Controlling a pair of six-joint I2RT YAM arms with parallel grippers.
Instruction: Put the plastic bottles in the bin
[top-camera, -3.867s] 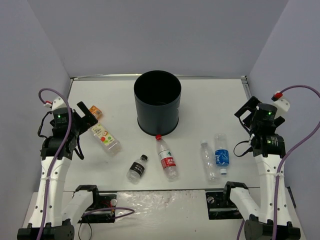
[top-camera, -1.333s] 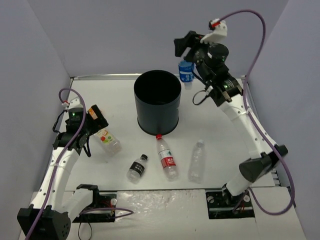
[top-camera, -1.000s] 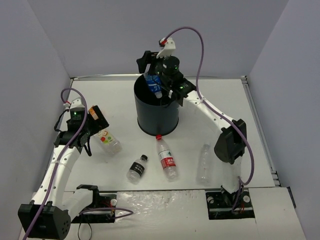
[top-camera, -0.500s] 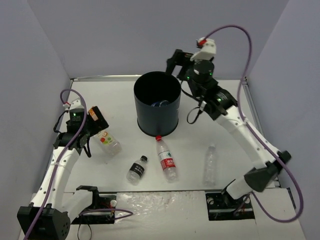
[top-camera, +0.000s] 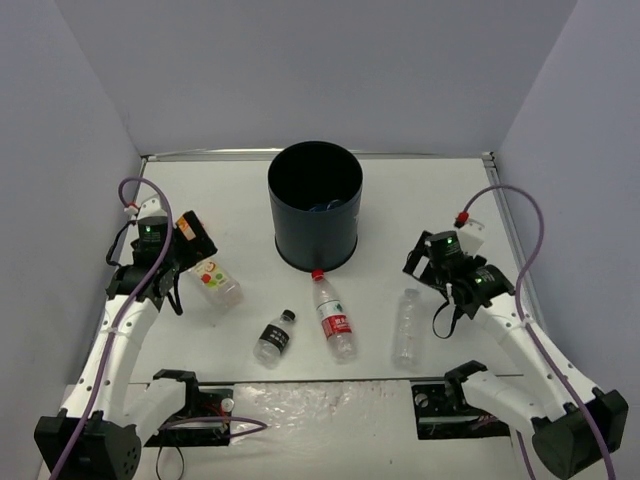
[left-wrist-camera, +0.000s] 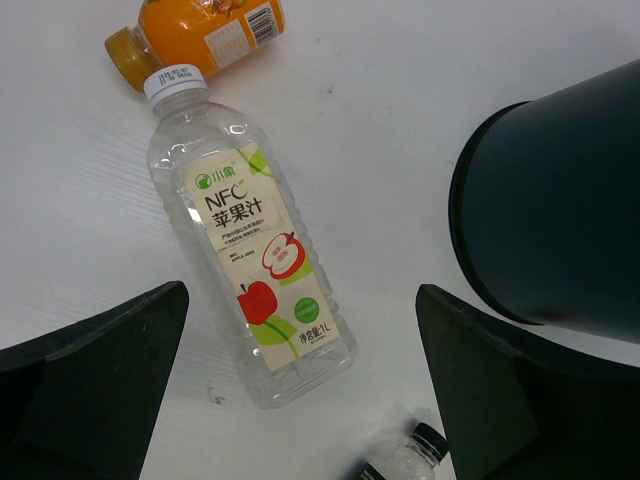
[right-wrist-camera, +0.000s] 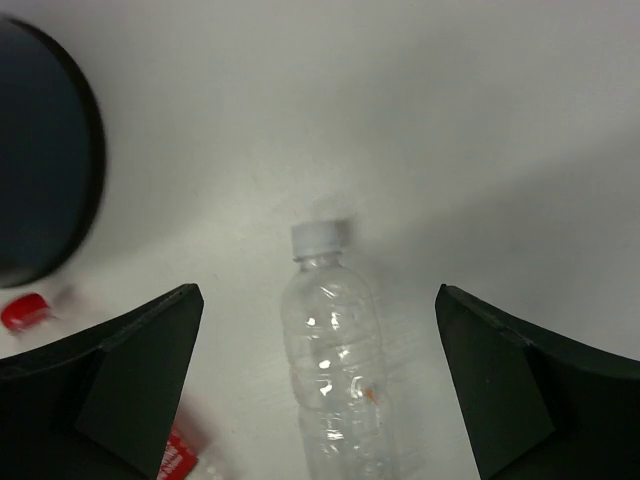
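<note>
The black bin (top-camera: 315, 205) stands at the table's middle back, and a blue-label bottle (top-camera: 322, 208) lies inside it. A fruit-label bottle (top-camera: 220, 284) (left-wrist-camera: 245, 260) lies under my left gripper (top-camera: 192, 248) (left-wrist-camera: 302, 300), which is open and apart from it. A black-capped bottle (top-camera: 274, 336) (left-wrist-camera: 405, 460) and a red-capped bottle (top-camera: 332, 318) lie in front of the bin. The plain clear bottle (top-camera: 405, 326) (right-wrist-camera: 335, 350) lies on its side below my right gripper (top-camera: 428, 262) (right-wrist-camera: 318, 295). That gripper is open and hovers over the bottle's cap end.
A small orange bottle (left-wrist-camera: 195, 30) (top-camera: 186, 224) lies just beyond the fruit-label bottle's cap. The bin's wall (left-wrist-camera: 560, 210) (right-wrist-camera: 40, 150) is clear of both grippers. The red cap (right-wrist-camera: 22, 310) shows at the right wrist view's left edge. Side walls close in the table.
My right gripper let the blue-label bottle go into the bin, then swung back and down to the right above the plain clear bottle. The left arm has not moved.
</note>
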